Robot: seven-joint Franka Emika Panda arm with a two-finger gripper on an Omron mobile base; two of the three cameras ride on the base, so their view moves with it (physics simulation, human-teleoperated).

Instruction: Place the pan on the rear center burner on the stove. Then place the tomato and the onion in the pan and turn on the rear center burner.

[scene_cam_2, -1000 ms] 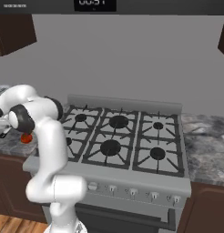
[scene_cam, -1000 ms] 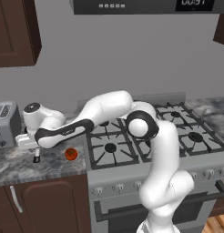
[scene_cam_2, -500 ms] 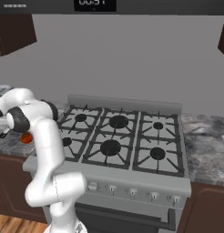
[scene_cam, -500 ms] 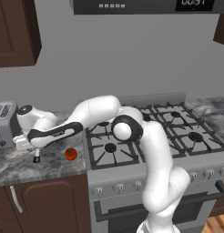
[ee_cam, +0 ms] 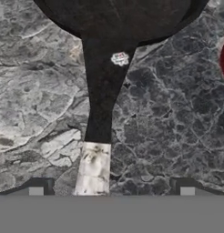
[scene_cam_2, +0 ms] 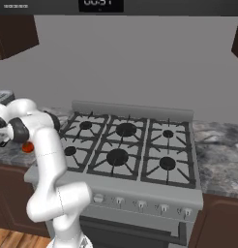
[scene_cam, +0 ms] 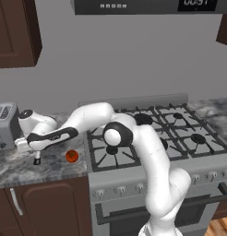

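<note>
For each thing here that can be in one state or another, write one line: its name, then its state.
pan: flat on the counter, handle between the finger tips, not gripped
gripper: open, low over the pan handle
tomato: loose on the counter beside the stove
rear center burner: bare, no flame
stove: no pot on any burner, oven door shut
toaster: upright on the counter

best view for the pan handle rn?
Hand view: the pan handle runs down the middle from the black bowl to its pale part, over the marble counter. Left base view gives just its dark end and the pale part above it, below the arm. Right base view: cannot tell.
</note>
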